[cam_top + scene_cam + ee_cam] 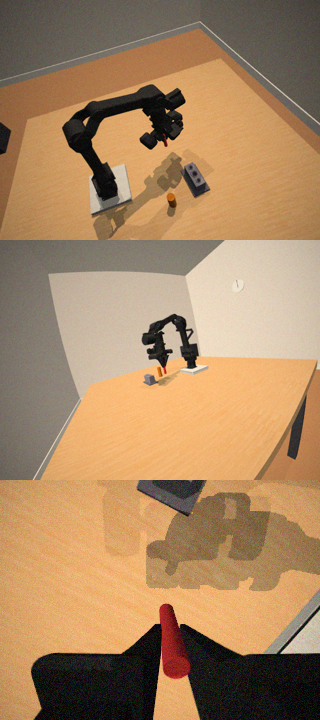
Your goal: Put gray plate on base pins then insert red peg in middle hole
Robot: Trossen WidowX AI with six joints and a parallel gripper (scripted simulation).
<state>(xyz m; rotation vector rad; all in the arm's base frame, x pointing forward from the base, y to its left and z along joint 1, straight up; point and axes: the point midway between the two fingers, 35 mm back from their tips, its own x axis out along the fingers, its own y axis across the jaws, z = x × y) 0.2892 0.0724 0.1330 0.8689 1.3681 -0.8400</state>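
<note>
My gripper [164, 135] [164, 366] [169, 629] is shut on the red peg [165, 142] [164, 371] [174, 647]. The peg hangs below the fingertips, above the table and a little tilted in the top and exterior views. The gray plate [200, 184] [154, 382] lies flat on top of the base [202, 192] [167, 496]. Three holes in a row show in its top. The peg is to the side of them, toward the arm. In the wrist view only a corner of the base shows, at the top edge. Whether pins fill the outer holes is too small to tell.
An orange cylinder [171, 200] [159, 372] stands upright near the base, on its arm-mount side. The arm is mounted on a white slab [122, 178] [193, 371] [307, 640]. The arm's shadow falls on the table between the slab and the base.
</note>
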